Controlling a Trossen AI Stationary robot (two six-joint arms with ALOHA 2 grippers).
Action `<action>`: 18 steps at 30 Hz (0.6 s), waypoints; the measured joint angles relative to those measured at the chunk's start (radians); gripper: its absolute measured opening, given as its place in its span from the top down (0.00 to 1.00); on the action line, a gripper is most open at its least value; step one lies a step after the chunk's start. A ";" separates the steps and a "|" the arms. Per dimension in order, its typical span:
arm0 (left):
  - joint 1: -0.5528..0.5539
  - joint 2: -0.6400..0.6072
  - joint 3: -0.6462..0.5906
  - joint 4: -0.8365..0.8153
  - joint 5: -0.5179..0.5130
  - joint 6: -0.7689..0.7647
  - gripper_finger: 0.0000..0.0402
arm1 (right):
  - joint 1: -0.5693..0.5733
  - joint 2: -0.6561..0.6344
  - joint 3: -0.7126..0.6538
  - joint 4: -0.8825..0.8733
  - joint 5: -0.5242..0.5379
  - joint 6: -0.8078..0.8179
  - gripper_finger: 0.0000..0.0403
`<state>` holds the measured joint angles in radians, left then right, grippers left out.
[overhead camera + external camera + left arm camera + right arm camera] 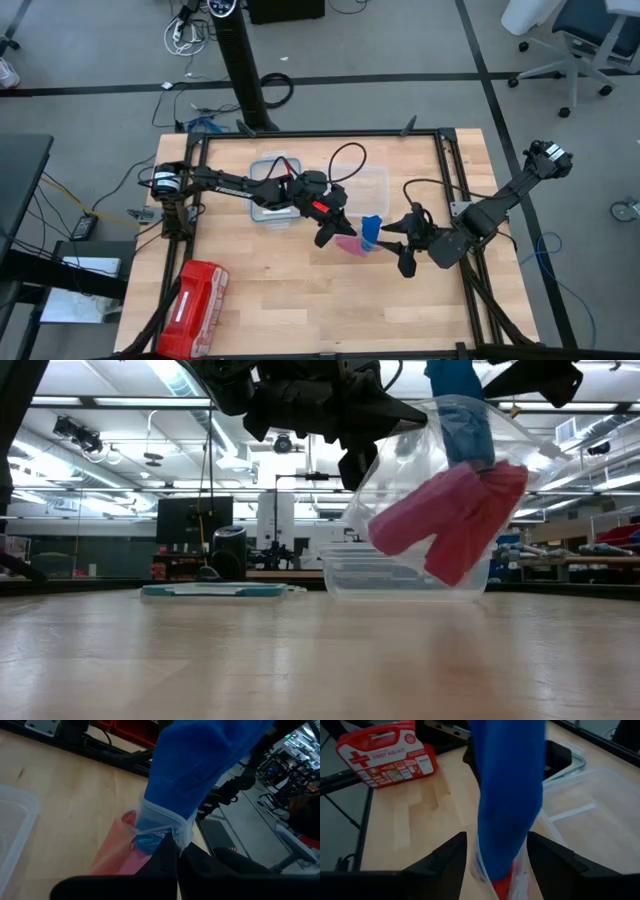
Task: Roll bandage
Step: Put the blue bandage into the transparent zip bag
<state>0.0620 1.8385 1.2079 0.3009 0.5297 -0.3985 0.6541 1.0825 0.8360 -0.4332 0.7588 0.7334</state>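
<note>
The bright blue bandage [371, 230] stands as a roll, upright, in the mouth of a clear plastic bag [420, 470] near the table's middle. Its lower end is inside the bag and its upper part [200, 765] sticks out. Red-pink fabric rolls [450, 520] lie in the bag's bottom. My left gripper [172, 852] is shut on the bag, on the bandage's left. My right gripper [496, 850] is open, one finger on either side of the bandage [510, 795]. A gap shows at one finger. I cannot tell whether the other finger touches the bandage. My left gripper pinches the clear bag's top rim [162, 837] between its two shut fingers, right beside the bandage. The fingers come from the table's left, slanting a little downward. The bag hangs below them, clear of the table, with the red-pink rolls sagging at its bottom.
A clear plastic container [365, 185] and its teal-rimmed lid [268, 195] lie just behind the bag, toward the far edge. A red first-aid pouch [197, 305] lies at the near left corner. Bare wood lies along the near edge between the arms.
</note>
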 joint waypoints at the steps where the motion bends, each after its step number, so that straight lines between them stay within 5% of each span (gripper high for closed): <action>1: 0.000 0.000 0.000 -0.003 0.000 0.000 1.00 | 0.003 -0.001 0.000 0.003 0.000 0.001 0.49; 9: 0.008 0.000 0.000 -0.023 -0.002 0.000 1.00 | 0.014 0.032 0.064 -0.025 -0.008 -0.091 0.50; 18: 0.023 0.000 0.000 -0.112 -0.012 0.033 1.00 | -0.027 0.224 0.412 -0.464 -0.106 -0.151 0.51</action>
<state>0.0845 1.8381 1.2079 0.1890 0.5179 -0.3656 0.6274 1.3062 1.2476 -0.8974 0.6532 0.5821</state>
